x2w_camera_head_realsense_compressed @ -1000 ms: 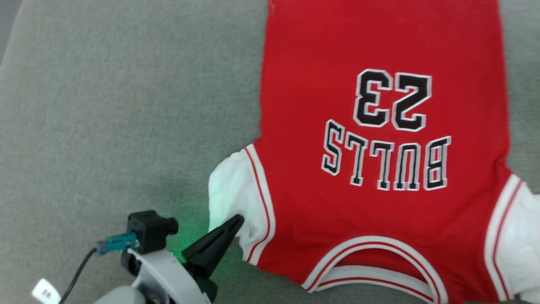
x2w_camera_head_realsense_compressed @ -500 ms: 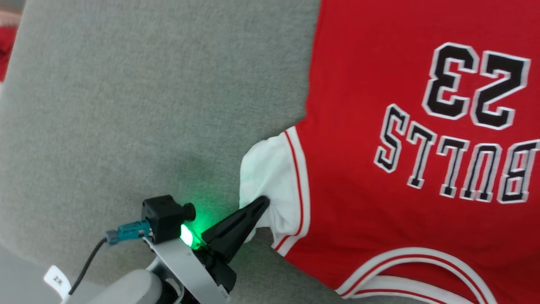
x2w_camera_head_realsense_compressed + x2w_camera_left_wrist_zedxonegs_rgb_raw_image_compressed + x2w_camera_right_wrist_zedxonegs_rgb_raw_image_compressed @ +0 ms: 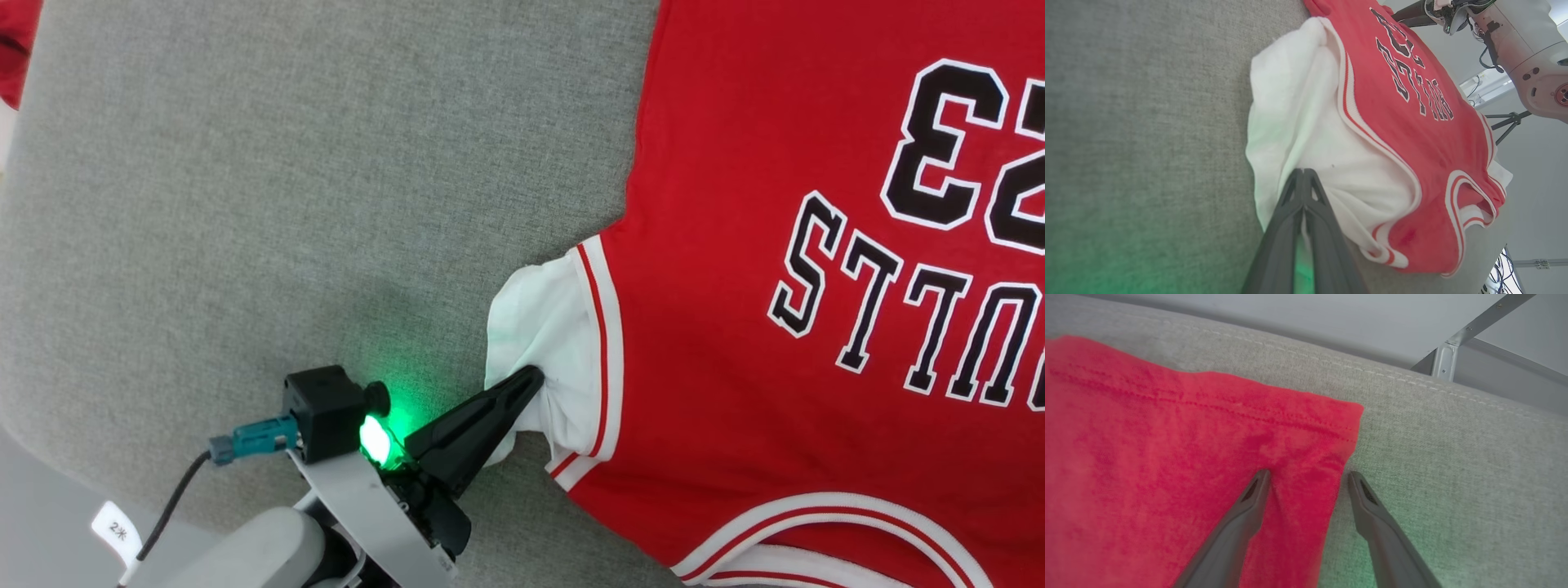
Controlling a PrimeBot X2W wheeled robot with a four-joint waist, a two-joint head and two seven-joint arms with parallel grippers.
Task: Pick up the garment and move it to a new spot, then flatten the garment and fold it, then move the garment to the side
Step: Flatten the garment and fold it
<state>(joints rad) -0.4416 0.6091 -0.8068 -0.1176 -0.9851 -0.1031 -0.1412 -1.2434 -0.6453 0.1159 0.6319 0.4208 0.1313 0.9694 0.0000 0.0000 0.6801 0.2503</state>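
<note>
Red garment point(image 3: 735, 245) lies spread, print up, on grey upholstery point(image 3: 245, 204). At its white sleeve point(image 3: 531, 318), left end effector point(image 3: 531, 377) pinched shut on cloth; right end effector point(image 3: 1308, 473) open, straddling hem corner point(image 3: 1347, 412). Judged: flattening underway; fold and move aside remain.

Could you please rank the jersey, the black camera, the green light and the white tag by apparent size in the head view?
The jersey; black camera; then green light and white tag, about alike.
</note>
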